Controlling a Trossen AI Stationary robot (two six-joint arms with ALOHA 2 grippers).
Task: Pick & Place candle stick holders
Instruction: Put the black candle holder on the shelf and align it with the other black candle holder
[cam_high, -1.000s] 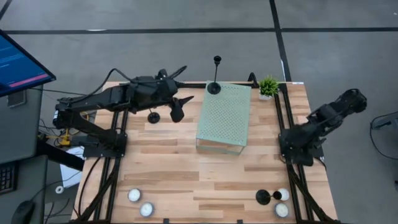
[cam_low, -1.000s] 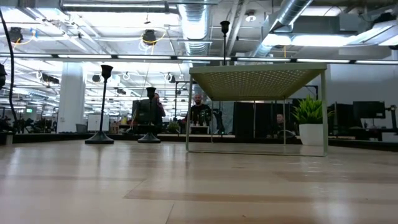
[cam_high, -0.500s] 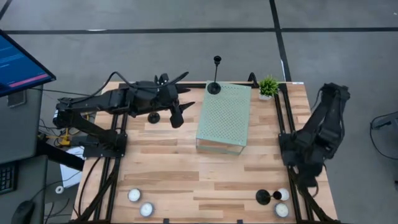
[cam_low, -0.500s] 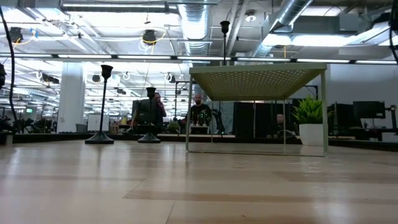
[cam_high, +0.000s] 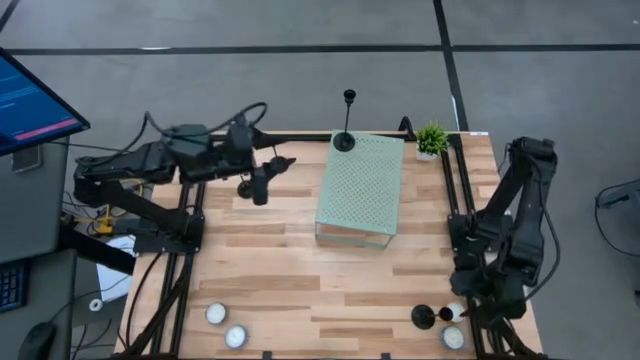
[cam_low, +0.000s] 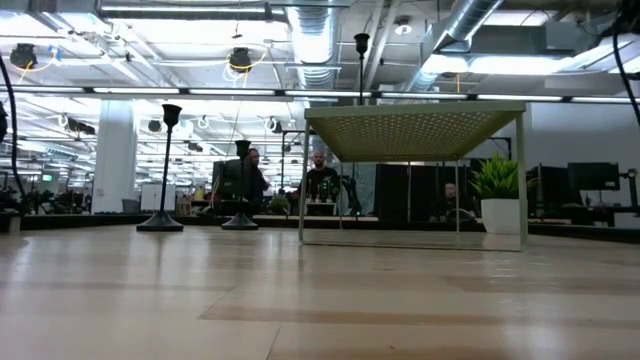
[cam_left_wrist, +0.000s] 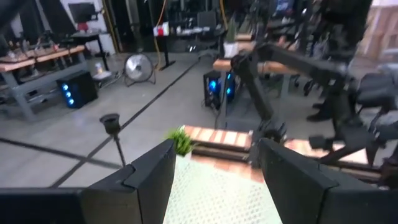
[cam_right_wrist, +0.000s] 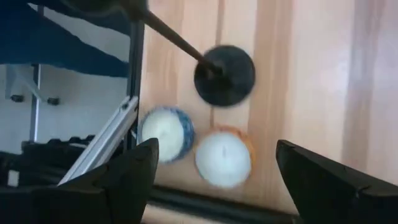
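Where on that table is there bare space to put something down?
The wide wood in front of the green mesh stand, between the candle pairs at the near corners, is bare. It is crowded by the left gripper and near the right gripper, over a candlestick.

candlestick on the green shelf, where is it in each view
High: candlestick on the green shelf's far corner, left of the plant.
Low: on the shelf top, plant lower right.
Left wrist: beyond the open left gripper, beside the plant.
Right wrist: not in it.
Landmark: the plant.
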